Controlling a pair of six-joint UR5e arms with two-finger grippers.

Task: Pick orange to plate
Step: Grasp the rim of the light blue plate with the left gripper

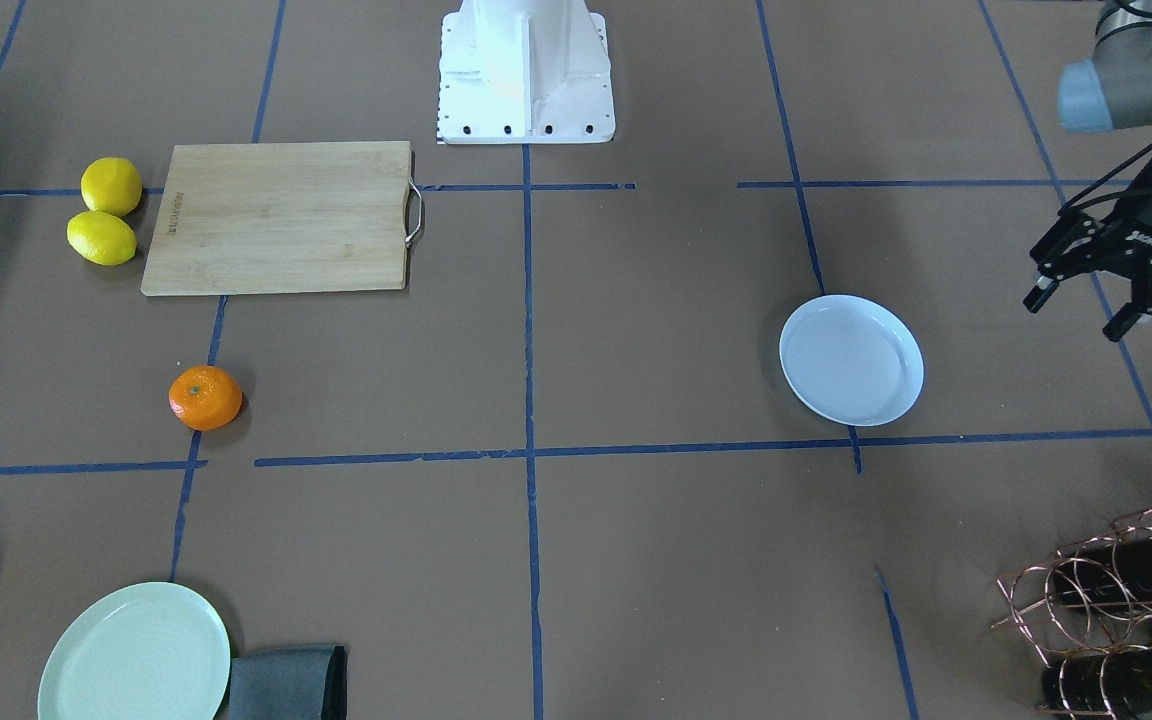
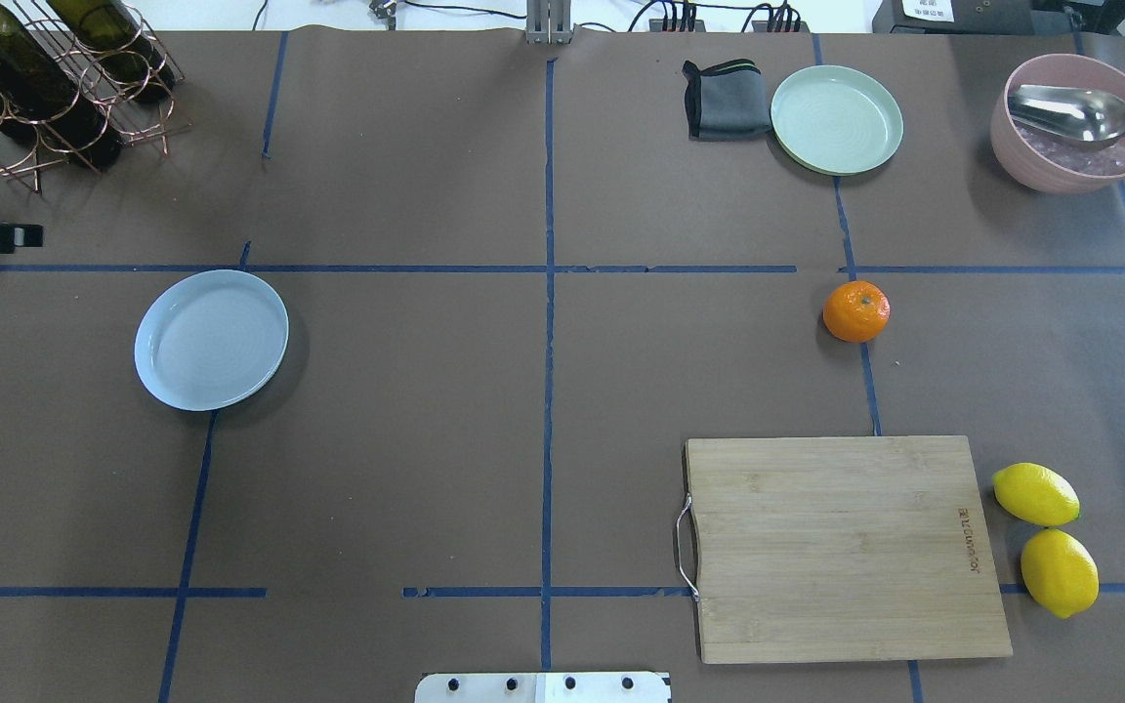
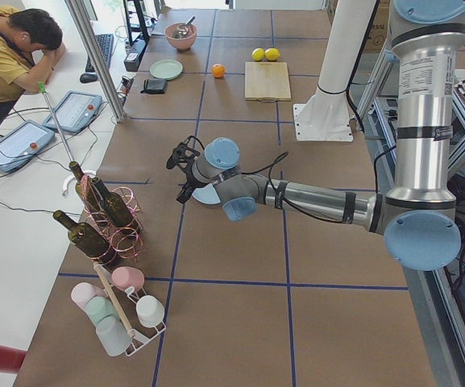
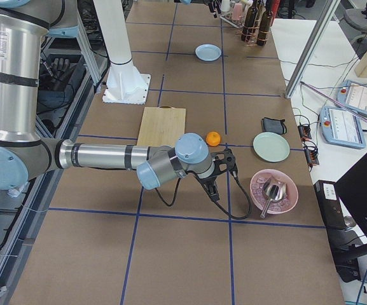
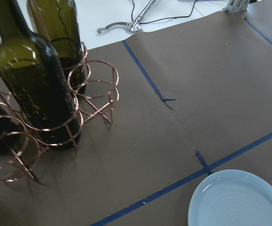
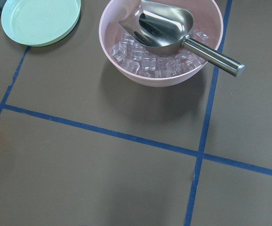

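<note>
Brown table point(image 2: 426, 469) with blue tape lines. On it: an orange point(image 2: 855, 311), a wooden board point(image 2: 846, 547) with two yellow lemons point(image 2: 1035, 494) just beside it, a pale blue plate point(image 2: 211, 339) well apart, a green plate point(image 2: 837, 119) right beside a grey cloth point(image 2: 724, 98), a pink bowl point(image 2: 1075, 122), a wire rack point(image 2: 35, 107) with bottles.

This is a robot lab. A big left arm point(image 3: 313, 197) and right arm point(image 4: 100, 155) stand at a table point(image 2: 406, 469) with blue tape lines point(image 2: 548, 391). A man point(image 3: 6, 56) sits by control tablets point(image 3: 75, 111).
</note>
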